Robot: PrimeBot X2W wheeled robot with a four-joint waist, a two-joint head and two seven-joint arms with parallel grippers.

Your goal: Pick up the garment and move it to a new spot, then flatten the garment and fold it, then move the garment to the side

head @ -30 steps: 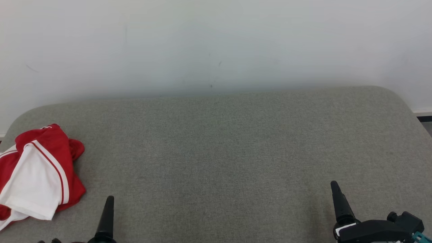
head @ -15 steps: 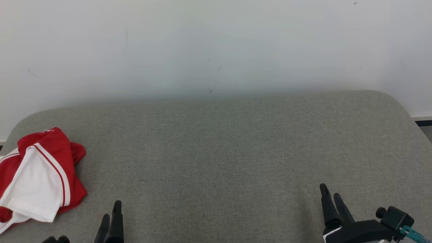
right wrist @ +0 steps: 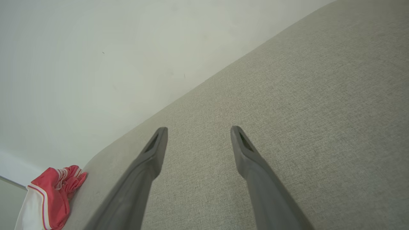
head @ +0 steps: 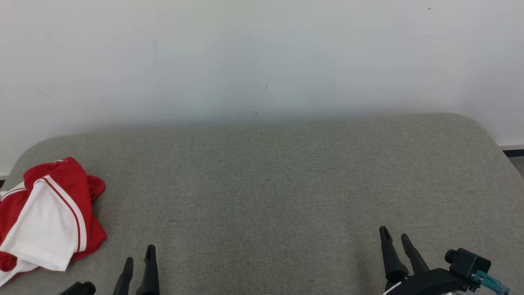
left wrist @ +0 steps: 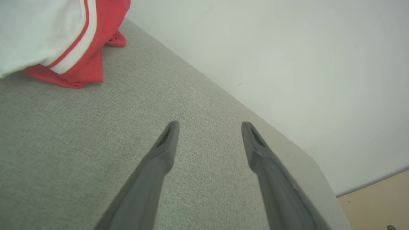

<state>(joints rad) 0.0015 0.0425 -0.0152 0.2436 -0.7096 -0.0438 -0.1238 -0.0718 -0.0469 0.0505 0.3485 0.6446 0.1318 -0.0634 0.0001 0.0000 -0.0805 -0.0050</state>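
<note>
Item, far left: the garment (head: pixel 45 213), red with a white panel and red-and-white striping, crumpled in a heap on the left end of the counter (head: pixel 266 184), its near corner running off the edge of the head view. Item, just right of it but apart from it: my left pincer (head: pixel 140 253), fingers spread wide, holding nothing, low over the grey fabric with its tips pointing away from me. Item, centre: plain grey weave across the counter's middle, rounded at the far corners. Item, behind: a pale wall (head: pixel 262 57) with a few faint marks. Item, lower right: my right pincer (head: pixel 394 232), likewise gaping and empty, well apart from the garment. Item, far right: a strip of floor (head: pixel 518 159) beyond the counter's corner.
</note>
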